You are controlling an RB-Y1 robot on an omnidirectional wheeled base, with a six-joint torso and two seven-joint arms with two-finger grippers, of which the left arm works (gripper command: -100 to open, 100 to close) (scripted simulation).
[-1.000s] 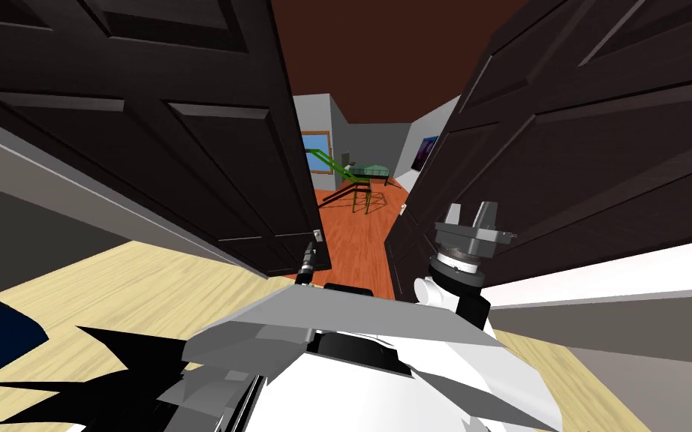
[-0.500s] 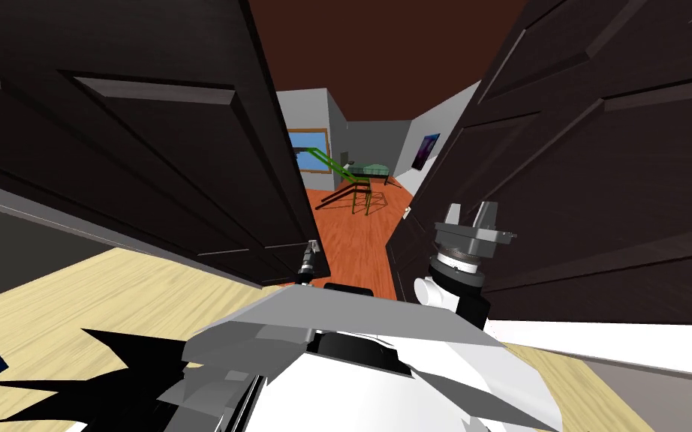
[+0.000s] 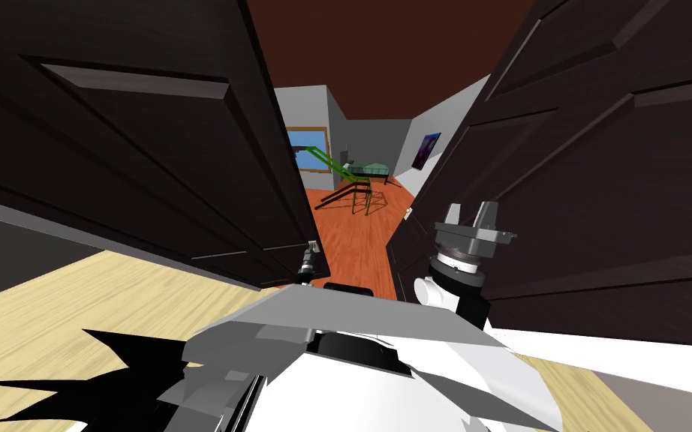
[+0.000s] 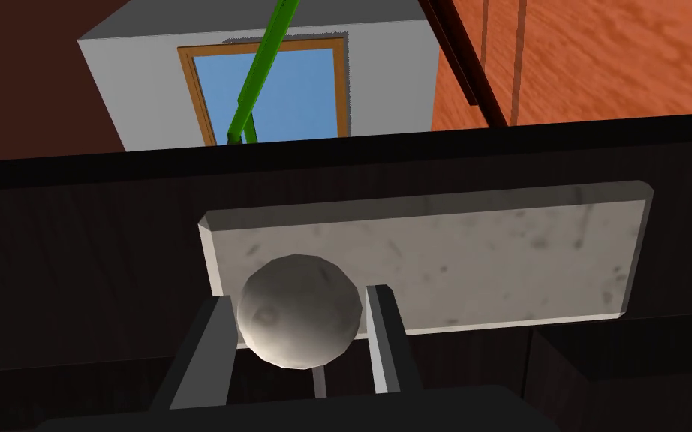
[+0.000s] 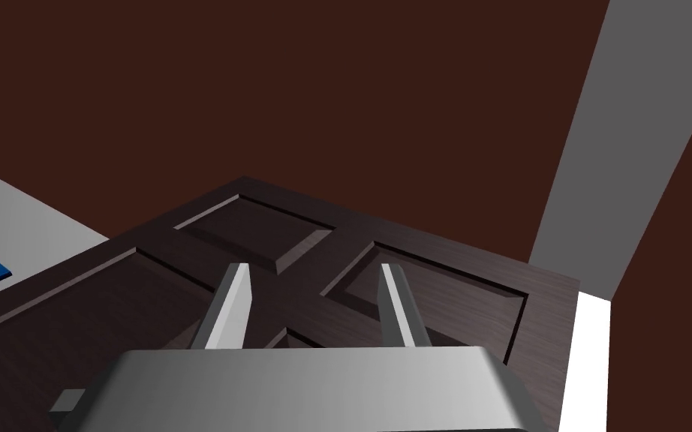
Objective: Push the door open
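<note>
Two dark panelled door leaves stand partly open, the left leaf (image 3: 149, 150) and the right leaf (image 3: 600, 187), with a narrow gap between them. My left gripper (image 3: 308, 259) is at the left leaf's free edge. In the left wrist view it (image 4: 299, 296) is open around the round grey door knob (image 4: 299, 322), one finger on each side, in front of a pale grey backplate (image 4: 487, 262). My right gripper (image 3: 470, 214) is raised in front of the right leaf. Its fingers (image 5: 314, 268) stand open and hold nothing, and they point at that leaf's dark panels (image 5: 254, 225).
Through the gap lies a room with an orange-red wooden floor (image 3: 356, 240), a green frame structure (image 3: 352, 184), a blue window (image 3: 308, 150) and a wall picture (image 3: 427, 150). Pale wooden floor (image 3: 112, 300) lies on my side. A jagged black area (image 3: 112, 360) shows at the lower left.
The whole head view has shifted as I moved: both leaves loom larger and the gap between them looks slightly wider. My left fingers have moved in around the knob. The right arm holds its pose.
</note>
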